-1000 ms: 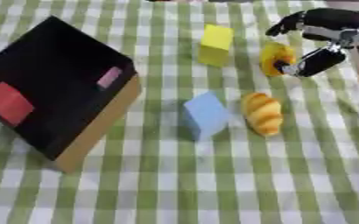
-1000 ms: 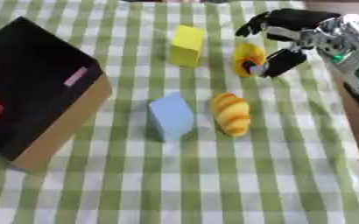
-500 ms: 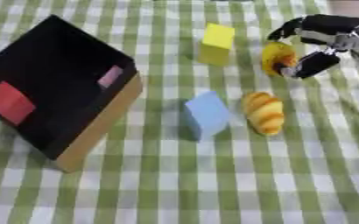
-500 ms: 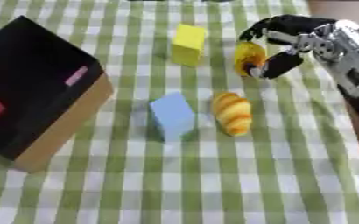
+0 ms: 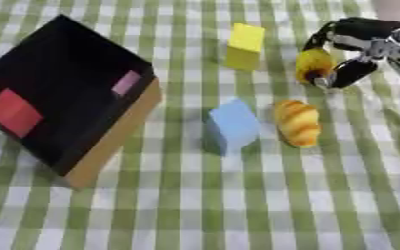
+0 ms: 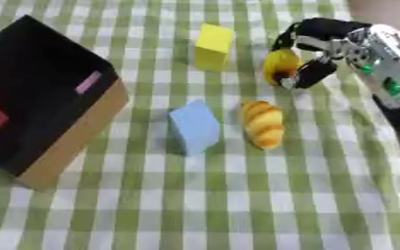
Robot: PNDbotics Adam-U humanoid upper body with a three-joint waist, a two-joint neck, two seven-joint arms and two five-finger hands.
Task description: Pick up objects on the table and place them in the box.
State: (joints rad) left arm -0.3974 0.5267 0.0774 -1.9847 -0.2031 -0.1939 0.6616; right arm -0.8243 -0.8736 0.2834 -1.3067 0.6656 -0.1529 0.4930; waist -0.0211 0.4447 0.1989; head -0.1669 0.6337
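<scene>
A: At 1 o'clock on the cloth, the yellow-orange round piece (image 6: 281, 66) — what's the right hand (image 6: 319, 51) doing w/ it?

B: Fingers arch over the top, thumb comes in from the side; looks curled round it. It's not lifted off the cloth yet. Left hand's out of frame.

A: How'll it handle?

B: My guess: light, rigid, prob. a toy fruit. Smooth rounded skin, so it could roll or slip out of a pinch. Best held across its widest part, fingers wrapping opposite sides.

A: Looks?

B: Plump oval, yellow going orange at the lower end. Too blurred for more.

A: Around it?

B: Yellow block (image 5: 244, 46) at its 9 o'clock, near, not touching. Bread-like croissant (image 5: 297, 122) at its 6 o'clock, and blue block (image 5: 232, 125) just beside that, at the croissant's 9. Black box (image 5: 63, 102) w/ tan side wall far off at 9 o'clock of the table, tilted, w/ a red piece (image 5: 11, 112) and a pink piece (image 5: 126, 82) inside. Green-white checked cloth (image 5: 237, 205) under everything.

A: Risk?

B: Long carry across to the box; a slippery round thing may drop.
</scene>
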